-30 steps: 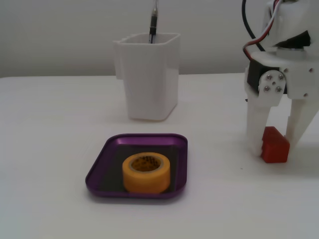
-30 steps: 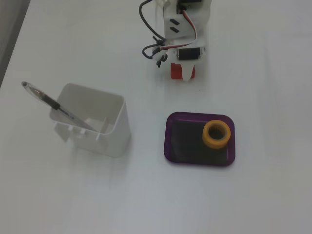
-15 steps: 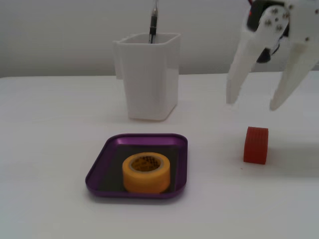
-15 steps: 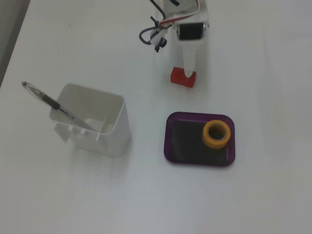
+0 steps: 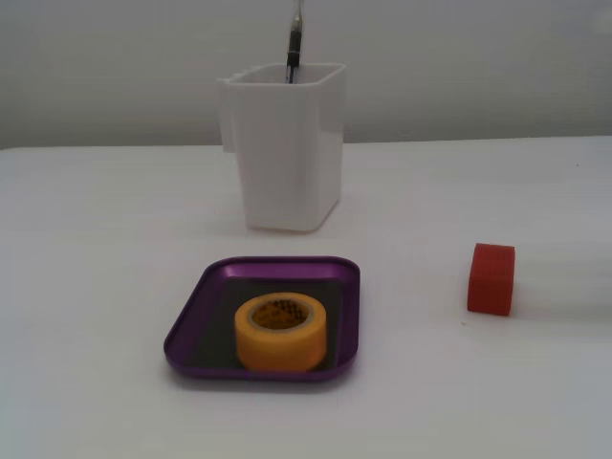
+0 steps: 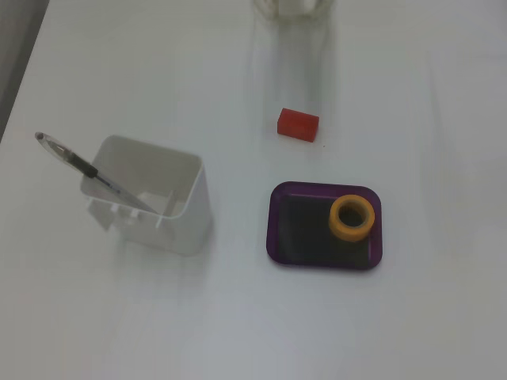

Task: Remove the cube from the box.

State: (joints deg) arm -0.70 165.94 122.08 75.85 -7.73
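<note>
Low view: stands near table height, close to the box (image 5: 265, 320), facing the wall.
High view: looks steeply down on the box (image 6: 325, 226) from farther off.
Shared: box and surroundings.

I see a plain white table (image 5: 115, 249) with a smooth matte top filling most of both fixed views. Behind its far edge in a fixed view stands a bare, pale grey wall (image 5: 115, 67). In a fixed view a dark grey strip of floor (image 6: 14, 47) shows past the table's upper left corner. The light is soft and even, with faint shadows.
</note>
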